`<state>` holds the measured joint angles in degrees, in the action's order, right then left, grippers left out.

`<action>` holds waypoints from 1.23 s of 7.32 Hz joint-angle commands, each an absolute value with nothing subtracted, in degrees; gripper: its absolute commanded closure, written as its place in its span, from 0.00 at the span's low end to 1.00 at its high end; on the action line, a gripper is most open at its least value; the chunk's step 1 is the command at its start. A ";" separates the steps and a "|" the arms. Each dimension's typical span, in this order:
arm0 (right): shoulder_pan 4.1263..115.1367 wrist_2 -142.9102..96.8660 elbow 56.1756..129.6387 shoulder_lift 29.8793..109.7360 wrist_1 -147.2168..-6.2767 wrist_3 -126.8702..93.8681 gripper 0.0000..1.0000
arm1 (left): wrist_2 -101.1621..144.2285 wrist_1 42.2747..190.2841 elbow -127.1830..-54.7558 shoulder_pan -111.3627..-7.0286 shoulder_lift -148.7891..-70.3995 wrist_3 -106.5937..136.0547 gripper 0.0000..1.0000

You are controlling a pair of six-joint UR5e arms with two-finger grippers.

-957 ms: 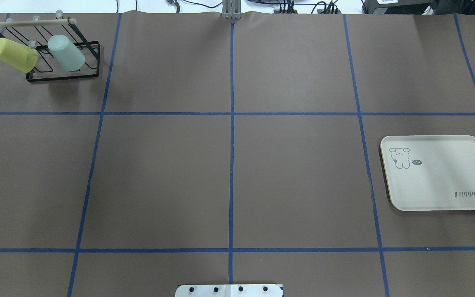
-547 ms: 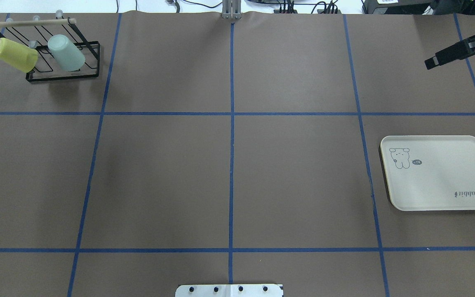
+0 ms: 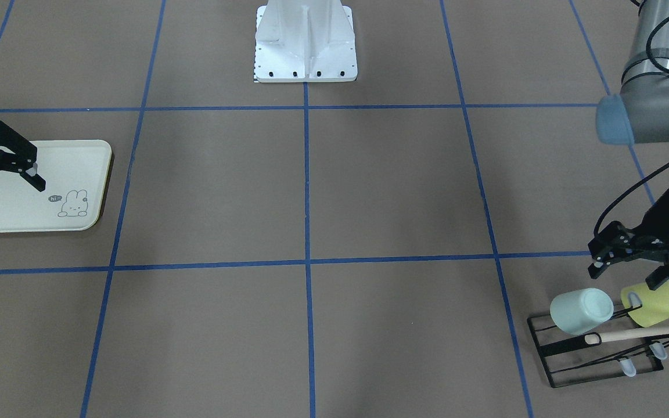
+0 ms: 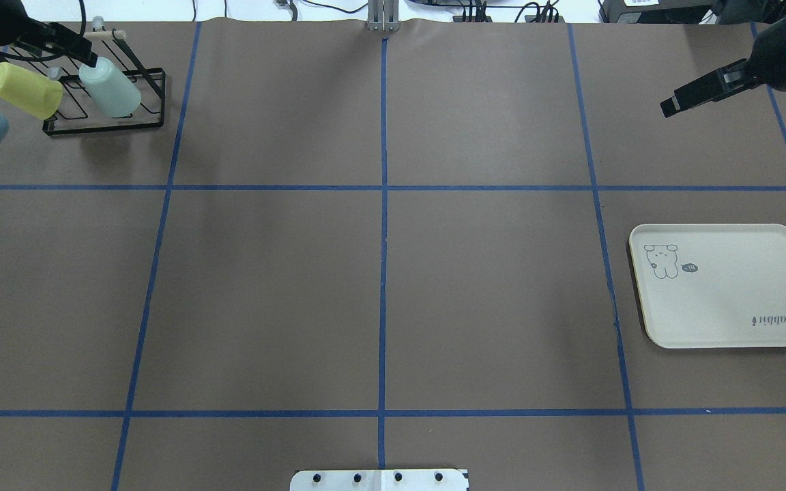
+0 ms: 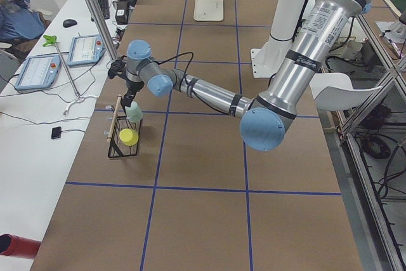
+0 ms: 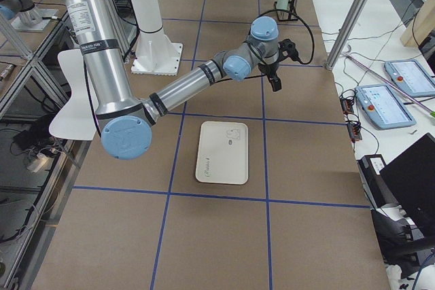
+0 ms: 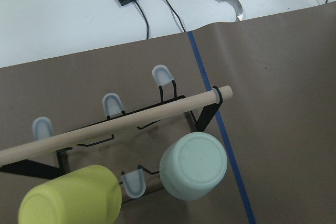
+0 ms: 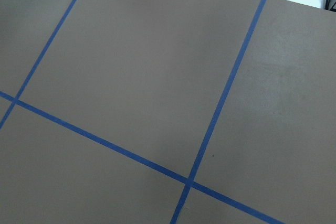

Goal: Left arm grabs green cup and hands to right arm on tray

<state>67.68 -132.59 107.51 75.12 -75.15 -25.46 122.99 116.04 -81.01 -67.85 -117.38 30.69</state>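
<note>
The green cup (image 4: 110, 90) hangs upside down on a peg of the black wire rack (image 4: 103, 127) at the far left. It also shows in the front view (image 3: 581, 311) and the left wrist view (image 7: 193, 166). My left gripper (image 3: 628, 273) is open and empty, hovering just above the rack, over the two cups; it also shows in the overhead view (image 4: 72, 46). The tray (image 4: 727, 300) lies empty at the right. My right gripper (image 3: 6, 197) is open and empty, held in the air beyond the tray, seen in the overhead view (image 4: 671, 106).
A yellow-green cup (image 4: 24, 90) hangs on the rack beside the green one, to its left in the overhead view. A wooden rod (image 7: 115, 124) runs along the rack's top. The robot's base plate (image 4: 379, 480) is at the near edge.
Both arms have come further into the overhead view. My left gripper moved right, from beside the yellow-green cup to above the green cup. My right gripper moved leftward.
</note>
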 commanded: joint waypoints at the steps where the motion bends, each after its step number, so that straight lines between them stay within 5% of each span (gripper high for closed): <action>1: 67.06 -132.54 107.58 74.71 -75.15 -26.37 0.01 | 119.48 116.19 -76.04 -65.84 -120.32 30.67 0.00; 8: 66.88 -132.45 107.49 74.71 -75.15 -26.37 0.01 | 117.60 116.28 -73.83 -63.46 -120.50 30.50 0.01; 9: 66.88 -132.45 107.49 74.71 -75.15 -26.37 0.01 | 117.51 116.28 -73.83 -63.46 -120.41 30.50 0.15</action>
<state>66.89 -132.46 107.49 74.71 -75.15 -26.37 117.58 116.28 -73.87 -63.54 -120.50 30.53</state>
